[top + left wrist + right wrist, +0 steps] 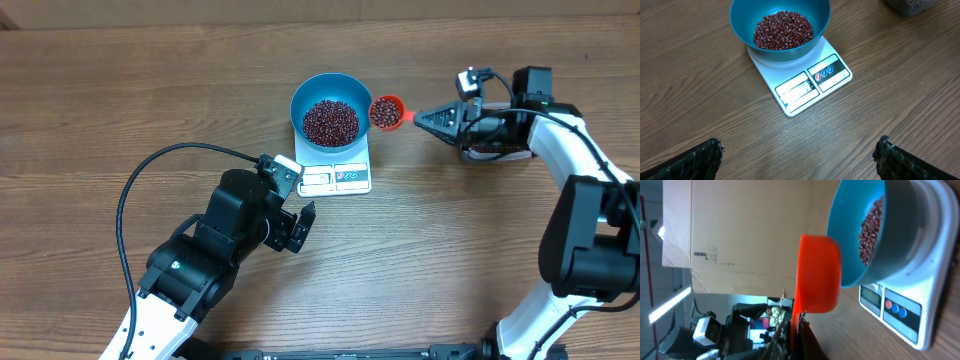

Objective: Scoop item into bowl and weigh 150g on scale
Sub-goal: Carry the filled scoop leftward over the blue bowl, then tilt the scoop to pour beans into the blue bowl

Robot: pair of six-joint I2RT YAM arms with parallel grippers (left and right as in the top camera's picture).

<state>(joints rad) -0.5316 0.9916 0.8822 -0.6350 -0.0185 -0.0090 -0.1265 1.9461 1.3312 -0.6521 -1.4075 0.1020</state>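
Observation:
The blue bowl [300,100] stands on the white scale [340,180] and holds a heap of dark red beans [331,122]. My right gripper [425,118] is shut on the handle of a red scoop [386,111]. The scoop is full of beans and hangs level just right of the bowl's rim. In the right wrist view the scoop [817,275] sits next to the bowl's wall [850,235]. My left gripper [300,228] is open and empty, below and left of the scale. Its view shows the bowl [742,20], the beans [783,31] and the scale [812,82].
A clear tub of beans [495,152] lies under my right arm, mostly hidden; its edge shows in the left wrist view [910,5]. A black cable [150,170] loops over the left arm. Bare wood table [120,90] surrounds the scale.

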